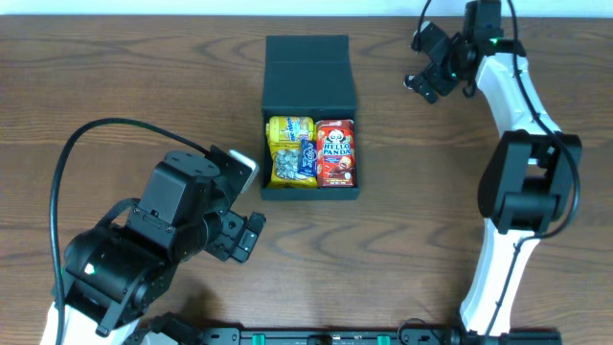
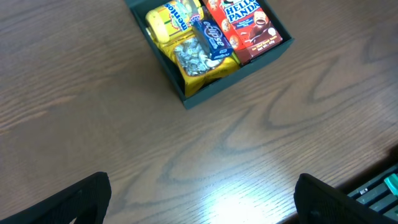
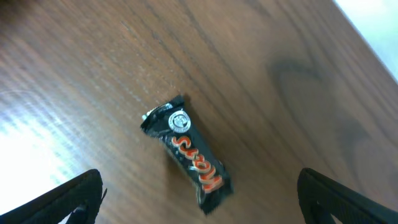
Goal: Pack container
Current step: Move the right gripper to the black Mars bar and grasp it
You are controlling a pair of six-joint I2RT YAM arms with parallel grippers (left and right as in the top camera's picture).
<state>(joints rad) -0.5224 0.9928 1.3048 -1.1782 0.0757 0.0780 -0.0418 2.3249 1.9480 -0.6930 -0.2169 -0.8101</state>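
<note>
Container [image 1: 308, 77], flap open, at middle of desk [image 1: 115, 67], crowded with 4 snacks [image 1: 311, 153]; right tool [image 1: 431, 81] spread, empty, above 1 loose black candy bar [image 3: 189, 152] well apart from it; left tool [image 2: 202, 202] spread, idle; probable hazards: slick wrapper slipping, bar jamming atop contents.

Brown wood-grain table [image 1: 124, 67]; light glare on surface.

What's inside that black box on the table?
The box holds a yellow canister, a yellow bag, a blue bar on top of it, and a red Hello Panda carton beside them. Anything beneath these snacks is covered.
</note>
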